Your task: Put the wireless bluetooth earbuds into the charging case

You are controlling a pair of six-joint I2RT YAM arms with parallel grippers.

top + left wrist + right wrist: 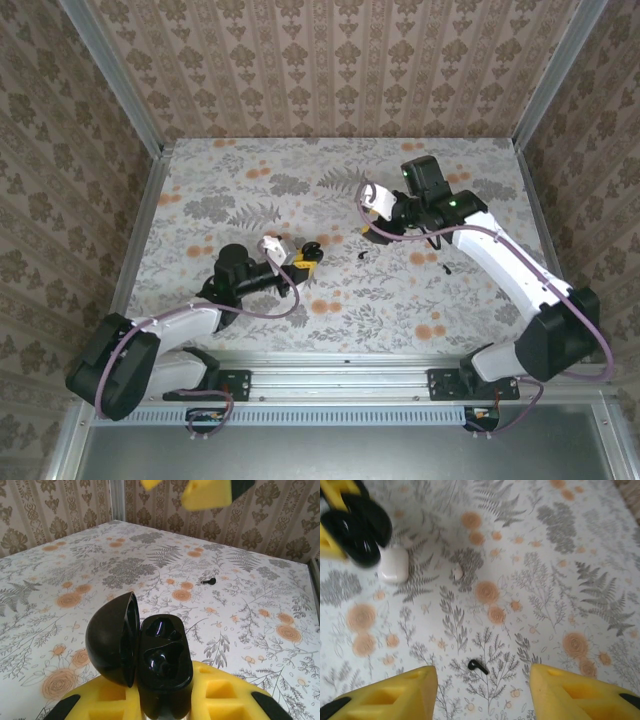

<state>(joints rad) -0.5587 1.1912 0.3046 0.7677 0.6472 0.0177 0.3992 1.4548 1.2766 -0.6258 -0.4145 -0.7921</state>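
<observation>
The small black glossy charging case (162,667) stands with its rounded lid swung open to the left and its dark moulded hollows facing up. The left gripper (162,702) has its jaws closed on the lower part of the case, with its yellow foam-padded fingers (225,697) on either side of it. I cannot tell whether anything already sits in the hollows, since everything inside is the same shiny black. In the top view the case (312,250) is held well above the floral-patterned table (250,190), left of centre.

Two tiny black curved earbuds lie loose on the table. They are well apart from the case and to its right in the top view (362,255). In the left wrist view one lies beyond the open case (209,581).

The right gripper (368,236) hangs over one earbud. Its jaws stand partly open and hold nothing. In the right wrist view its two yellow fingers (395,692) frame the earbud, which lies on the table in the gap between them.
</observation>
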